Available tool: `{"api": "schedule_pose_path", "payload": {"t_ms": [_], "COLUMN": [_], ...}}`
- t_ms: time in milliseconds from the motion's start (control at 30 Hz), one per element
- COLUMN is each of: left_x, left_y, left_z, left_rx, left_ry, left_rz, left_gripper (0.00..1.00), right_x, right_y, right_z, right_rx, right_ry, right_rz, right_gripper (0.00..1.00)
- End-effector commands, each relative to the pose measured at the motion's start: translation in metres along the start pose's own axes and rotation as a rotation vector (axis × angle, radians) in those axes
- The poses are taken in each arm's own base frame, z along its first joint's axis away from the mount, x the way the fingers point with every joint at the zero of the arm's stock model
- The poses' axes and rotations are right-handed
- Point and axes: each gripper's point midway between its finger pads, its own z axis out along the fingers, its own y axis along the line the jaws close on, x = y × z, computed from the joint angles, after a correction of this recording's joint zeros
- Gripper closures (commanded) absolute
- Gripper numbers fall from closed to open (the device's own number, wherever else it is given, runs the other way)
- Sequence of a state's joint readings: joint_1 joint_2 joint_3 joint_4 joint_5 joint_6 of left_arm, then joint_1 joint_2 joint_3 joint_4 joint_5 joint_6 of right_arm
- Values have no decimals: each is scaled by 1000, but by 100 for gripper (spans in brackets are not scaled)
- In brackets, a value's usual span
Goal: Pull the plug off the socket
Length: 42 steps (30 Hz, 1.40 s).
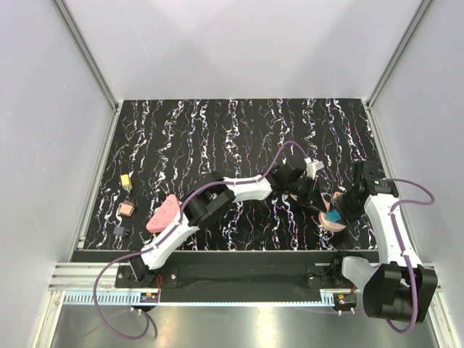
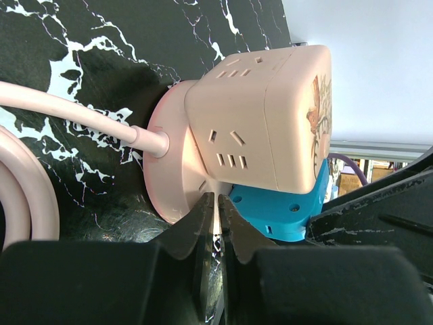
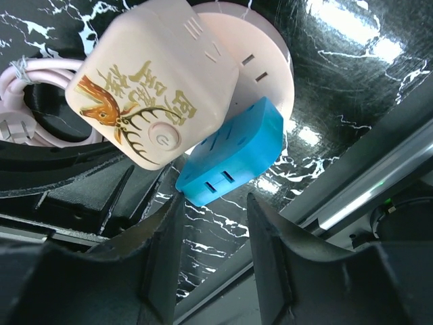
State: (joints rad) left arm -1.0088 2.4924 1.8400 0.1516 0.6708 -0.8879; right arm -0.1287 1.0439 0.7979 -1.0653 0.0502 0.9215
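Item: blue plug (image 3: 233, 152) seated in pink socket (image 3: 152, 81), lower right of top view on surface (image 1: 217, 130); right gripper (image 3: 215, 206) part open, empty, just below plug, should close squarely and draw straight out; left gripper (image 2: 216, 213) closed, nothing seen held, should brace socket base.

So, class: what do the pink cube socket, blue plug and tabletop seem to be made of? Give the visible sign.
Pink cube socket: likely moulded plastic, smooth satin; soft highlights, crisp slots, printed deer. Blue plug: probably matte plastic; even colour, moulded slots. Tabletop: glossy black sheet with white marble-like veining; bright reflections, whether laminate or film is unclear.
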Motion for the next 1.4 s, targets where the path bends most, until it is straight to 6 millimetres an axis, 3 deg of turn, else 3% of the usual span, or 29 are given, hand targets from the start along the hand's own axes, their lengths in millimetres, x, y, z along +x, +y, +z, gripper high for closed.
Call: {"api": "schedule_pose_path", "payload": {"t_ms": [0,467,1000,1367], "left_x": [-3,-2,1,1], "left_y": [-4,-5,-6,-8], "left_z": [4,5,6,5], "left_rx": [22,25,34,42], "left_ry": [6,7,7,8], "left_rz": [30,28,23,32], "left_gripper": [87,87,88,88], "right_x": [8,-27,-6,-18], "right_y": [-11,16,-1,-6], "right_z": [-3,-34,-20,-15], "right_rx": [47,-40,-17,19], "right_ry": [28,-121,-78,-131], "right_rz": [13,109,401,416], "right_gripper": [53,46,50,51]}}
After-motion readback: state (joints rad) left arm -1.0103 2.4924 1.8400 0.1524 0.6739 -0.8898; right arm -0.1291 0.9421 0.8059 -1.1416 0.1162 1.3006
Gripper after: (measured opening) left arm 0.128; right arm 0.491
